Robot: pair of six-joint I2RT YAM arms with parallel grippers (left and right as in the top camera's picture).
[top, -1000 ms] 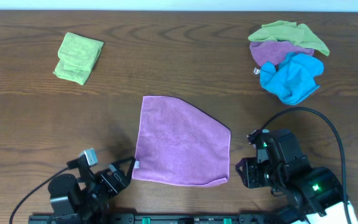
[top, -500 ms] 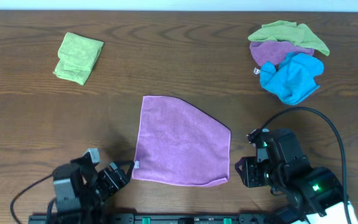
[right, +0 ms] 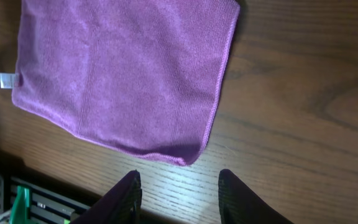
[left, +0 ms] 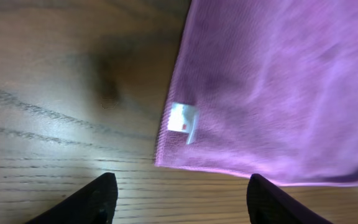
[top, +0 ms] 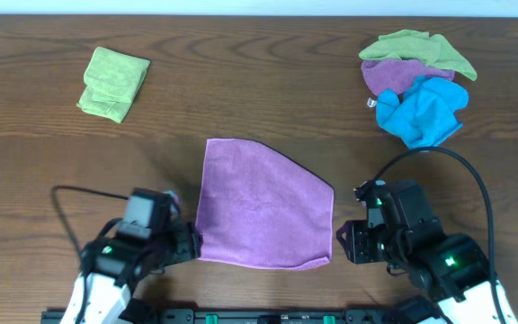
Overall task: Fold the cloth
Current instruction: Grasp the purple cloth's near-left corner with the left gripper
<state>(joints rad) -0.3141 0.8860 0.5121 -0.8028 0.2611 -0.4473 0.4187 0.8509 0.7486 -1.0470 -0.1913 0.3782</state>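
The purple cloth [top: 263, 202] lies flat on the wooden table, with one far corner cut off at a slant. Its white tag [left: 183, 119] sits at the near left corner. My left gripper [top: 187, 243] hovers just off that corner, open, and its dark fingertips [left: 104, 186] frame bare wood in front of the cloth's [left: 278, 81] hem. My right gripper [top: 342, 245] stands open beside the near right corner. In the right wrist view the cloth's [right: 123, 74] corner lies just ahead of the gap in the right gripper [right: 179, 175], untouched.
A folded lime-green cloth [top: 113, 83] rests at the far left. A heap of green, purple and blue cloths [top: 416, 85] sits at the far right. A black rail [right: 36, 199] runs along the table's near edge, close behind both grippers.
My left arm has turned and come lower by the cloth's near left corner, and its jaws have narrowed somewhat. The right arm has barely shifted.
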